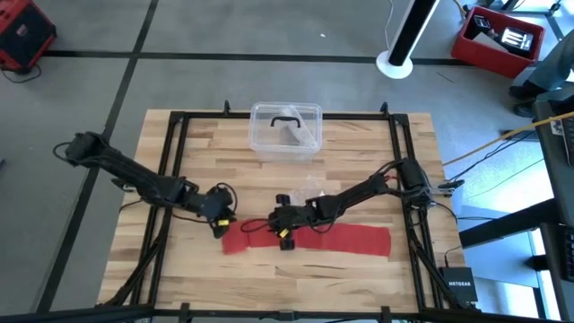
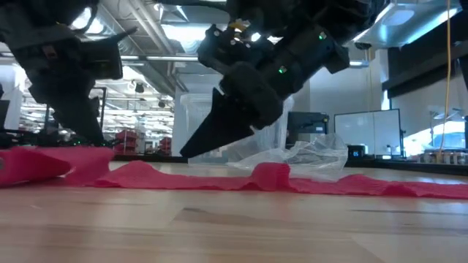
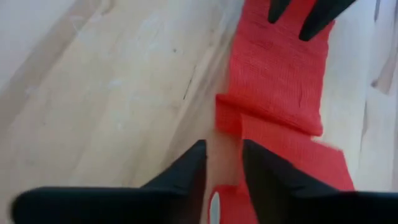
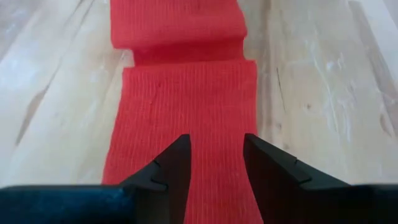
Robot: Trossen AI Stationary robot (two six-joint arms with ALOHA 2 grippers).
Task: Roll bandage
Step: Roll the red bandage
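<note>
bandage (image 1: pixel 309 239): red strip lying flat across the middle of the table, folded at its left end.
left gripper (image 3: pixel 222 167): fingers slightly parted over the folded end, nothing pinched.
right gripper (image 4: pixel 216 160): fingers parted, straddling mid-strip.
step: start of the roll; the next move calls for turning the left end over.

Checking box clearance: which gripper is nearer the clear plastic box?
Right. The right gripper sits just in front of the clear plastic box, over the bandage; the left gripper is farther left.
</note>
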